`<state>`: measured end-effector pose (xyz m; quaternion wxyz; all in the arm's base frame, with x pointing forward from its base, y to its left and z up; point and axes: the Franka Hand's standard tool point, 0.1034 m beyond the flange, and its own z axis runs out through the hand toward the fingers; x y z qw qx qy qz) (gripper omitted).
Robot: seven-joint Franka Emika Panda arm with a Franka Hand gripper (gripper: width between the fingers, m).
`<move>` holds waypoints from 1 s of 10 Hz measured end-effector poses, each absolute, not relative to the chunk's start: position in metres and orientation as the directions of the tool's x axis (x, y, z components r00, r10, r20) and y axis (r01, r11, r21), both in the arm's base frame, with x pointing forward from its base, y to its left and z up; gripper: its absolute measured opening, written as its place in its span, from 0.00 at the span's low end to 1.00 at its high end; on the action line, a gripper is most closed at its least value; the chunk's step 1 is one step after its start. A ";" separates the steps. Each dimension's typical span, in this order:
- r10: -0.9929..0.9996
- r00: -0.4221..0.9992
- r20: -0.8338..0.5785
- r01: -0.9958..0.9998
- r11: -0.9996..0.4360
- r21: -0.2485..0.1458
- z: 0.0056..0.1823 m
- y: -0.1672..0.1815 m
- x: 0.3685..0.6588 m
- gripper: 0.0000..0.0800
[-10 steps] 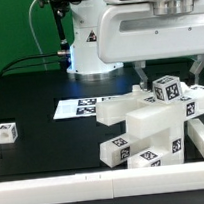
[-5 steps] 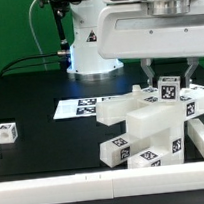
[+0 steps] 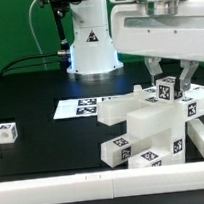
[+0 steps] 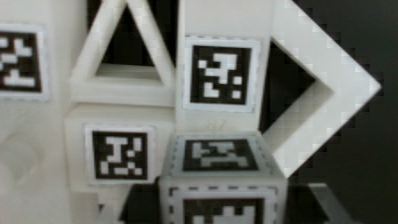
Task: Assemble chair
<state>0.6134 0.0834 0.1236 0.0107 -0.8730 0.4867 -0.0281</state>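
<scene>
- Nearest to you, the white rail is running along the front edge of the black table and turning up the exterior view's right side.
- Just behind it, the chair is sitting as a stack of chunky white tagged parts, close against the rail's corner on the exterior view's right.
- Well apart from it, on the exterior view's left, a small loose block is lying alone on the table.
- At the top of the stack, the claw is coming straight down over a small tagged cube. You are seeing it partly closed, with one finger on each side of the cube and both seeming to press its sides, so it is pinching the cube rather than standing spread.
- The cube is still resting on the part below it.
- In the wrist view, the cube is filling the space right under the camera, tags showing on two faces, with the chair's tagged uprights just beyond it.
- Farther back, the marker board is lying flat on the table.
- Farthest away, the arm's white base is standing behind the board.
</scene>
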 end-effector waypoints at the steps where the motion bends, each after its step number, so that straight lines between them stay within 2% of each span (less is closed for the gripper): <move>1: -0.907 0.419 0.032 -0.905 -0.420 -0.067 0.124 0.085 0.615 0.35; 3: -0.964 0.265 0.007 -0.957 -0.264 -0.117 0.124 0.084 0.619 0.35; 4: -0.986 0.165 -0.015 -0.979 -0.162 -0.120 0.124 0.085 0.619 0.36; 7: -0.990 0.138 -0.021 -0.984 -0.135 -0.120 0.123 0.085 0.619 0.36; 8: -0.990 0.140 -0.021 -0.983 -0.136 -0.120 0.123 0.085 0.619 0.64; 9: -0.984 0.178 -0.015 -0.977 -0.175 -0.120 0.123 0.085 0.619 0.76; 10: -0.959 0.284 -0.008 -0.954 -0.282 -0.100 0.123 0.086 0.617 0.76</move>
